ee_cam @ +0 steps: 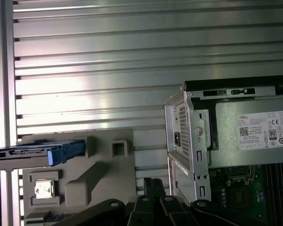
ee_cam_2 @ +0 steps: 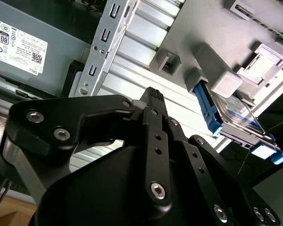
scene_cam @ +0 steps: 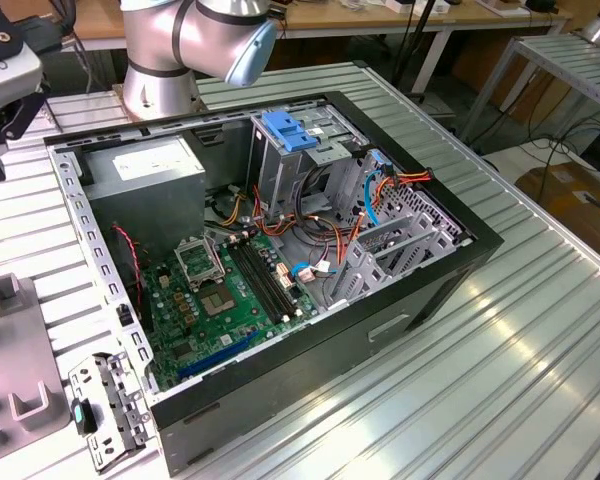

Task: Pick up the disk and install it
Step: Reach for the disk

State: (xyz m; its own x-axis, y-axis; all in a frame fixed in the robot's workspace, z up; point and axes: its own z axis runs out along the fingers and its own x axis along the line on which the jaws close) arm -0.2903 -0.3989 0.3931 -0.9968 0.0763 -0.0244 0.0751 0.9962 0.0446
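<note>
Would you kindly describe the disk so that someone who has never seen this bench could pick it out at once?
Beside the open computer case, on the ribbed metal table, lies a grey fixture plate. The disk appears to stand on edge at that plate's border. Unlike the plate's grey blocks, it is a flat slab framed in bright blue.
</note>
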